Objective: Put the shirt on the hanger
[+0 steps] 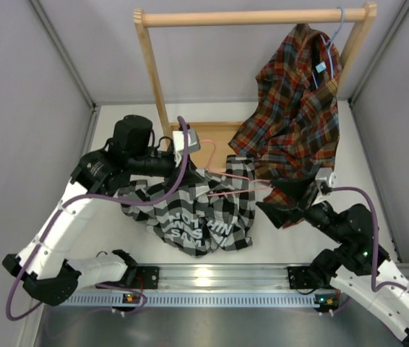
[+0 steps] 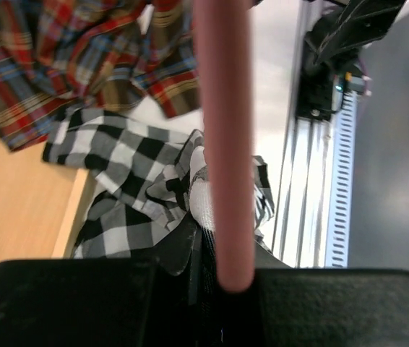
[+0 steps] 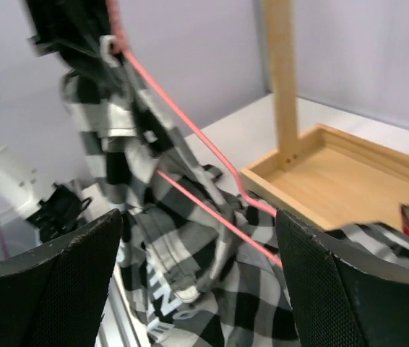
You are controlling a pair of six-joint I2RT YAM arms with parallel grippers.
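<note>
Because only the left jaws clench the hanger above the worktop while the right jaws hang released, the shirt — bunched on its wire, trailing down — may slide off if the hanger tips.

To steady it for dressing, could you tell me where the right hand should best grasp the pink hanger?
Probably its bare wire end, approached from the right: the hanger there pokes clear of the shirt, while the left hand clamps the neck.
</note>
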